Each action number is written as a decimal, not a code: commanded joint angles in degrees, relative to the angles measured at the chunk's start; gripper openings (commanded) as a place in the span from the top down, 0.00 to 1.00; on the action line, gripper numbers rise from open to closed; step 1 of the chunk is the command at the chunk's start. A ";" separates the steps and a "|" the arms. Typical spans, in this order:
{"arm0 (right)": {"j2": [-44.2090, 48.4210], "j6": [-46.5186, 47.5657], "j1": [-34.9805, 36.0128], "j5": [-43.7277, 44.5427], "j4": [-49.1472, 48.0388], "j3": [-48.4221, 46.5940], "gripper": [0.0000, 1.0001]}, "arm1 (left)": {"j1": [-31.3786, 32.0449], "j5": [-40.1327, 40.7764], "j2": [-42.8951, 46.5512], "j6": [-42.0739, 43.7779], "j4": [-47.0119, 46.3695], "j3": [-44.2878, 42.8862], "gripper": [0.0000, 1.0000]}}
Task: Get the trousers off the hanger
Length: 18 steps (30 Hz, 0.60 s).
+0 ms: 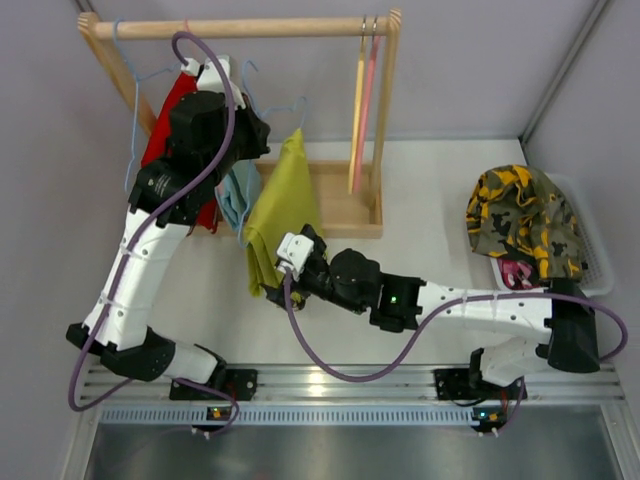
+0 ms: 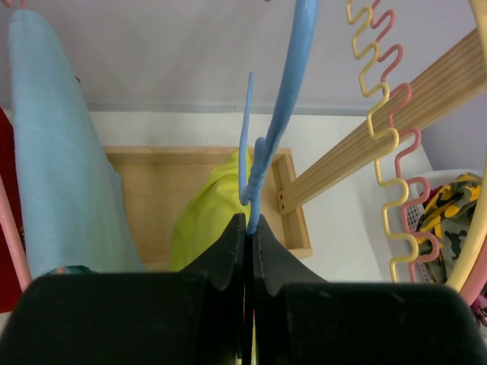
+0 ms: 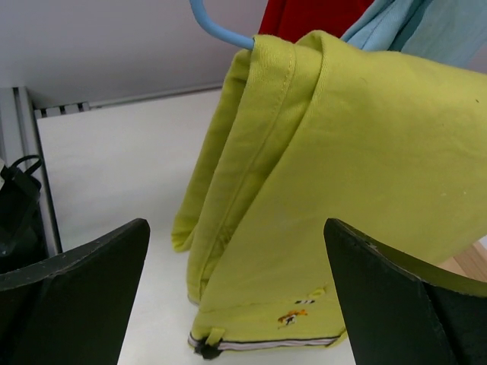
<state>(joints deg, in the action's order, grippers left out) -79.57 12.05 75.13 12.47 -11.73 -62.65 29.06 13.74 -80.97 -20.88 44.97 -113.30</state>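
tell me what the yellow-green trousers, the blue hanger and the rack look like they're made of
Yellow-green trousers: woven, cotton-like cloth with a matte finish, going by the fine weave, stitched seams and soft folds.
Blue hanger: smooth with a slight sheen, probably plastic or plastic-coated wire; the look leaves that open.
Rack: pale unpainted wood, with grain lines visible.

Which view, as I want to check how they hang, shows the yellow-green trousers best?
The right wrist view: the yellow-green trousers fill it, draped over the blue hanger. The top external view shows them small, from above; the left wrist view only a sliver.
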 commanded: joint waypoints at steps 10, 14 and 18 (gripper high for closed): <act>-7.44 -0.27 -2.53 16.44 -8.67 -5.73 0.01 | 0.47 -0.99 1.34 -2.14 -7.18 -5.97 1.00; -8.05 -2.12 -7.10 16.80 -6.91 -7.04 0.01 | 0.47 -1.70 1.69 -2.85 -7.18 -5.97 1.00; -8.67 -2.21 -10.44 16.71 -6.47 -9.15 0.01 | 0.47 -1.43 1.87 -3.64 -7.27 -5.71 1.00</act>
<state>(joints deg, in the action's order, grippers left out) -88.27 10.81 66.92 26.37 -16.01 -67.44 29.30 12.95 -81.32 -22.61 45.04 -115.74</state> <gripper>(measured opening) 0.993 0.051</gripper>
